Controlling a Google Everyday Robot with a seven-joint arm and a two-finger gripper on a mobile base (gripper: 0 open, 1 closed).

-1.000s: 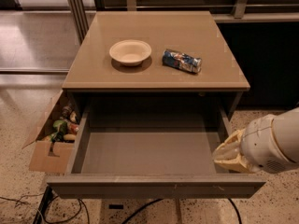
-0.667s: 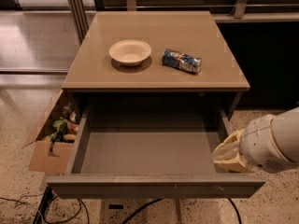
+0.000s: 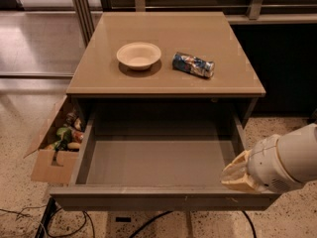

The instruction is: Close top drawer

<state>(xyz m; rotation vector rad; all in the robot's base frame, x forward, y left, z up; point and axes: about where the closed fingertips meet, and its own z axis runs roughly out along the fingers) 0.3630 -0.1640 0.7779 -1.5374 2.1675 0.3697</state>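
Left edge of frame: an open cardboard box [image 3: 49, 165] of mixed items stands against the cabinet. Lower centre: the top drawer [image 3: 153, 162] is pulled well out beneath the tan cabinet top [image 3: 198, 33], which carries a white bowl [image 3: 138, 55] and, to its right, a blue can [image 3: 193, 64] on its side. Lower right: the gripper [image 3: 240, 175] sits at the drawer's right front corner; it is closed.

Counts: 1 tabletop [image 3: 198, 31] carrying 2 items: 1 cream bowl [image 3: 138, 55], 1 can [image 3: 193, 64] lying on its side. 1 top drawer [image 3: 158, 198], open. 1 gripper [image 3: 237, 175], at the drawer's front right corner. 1 cardboard box [image 3: 48, 166] on the floor left of the cabinet, contents mixed and too jumbled to count. Dark cables [image 3: 148, 221] on the floor below: at least 2
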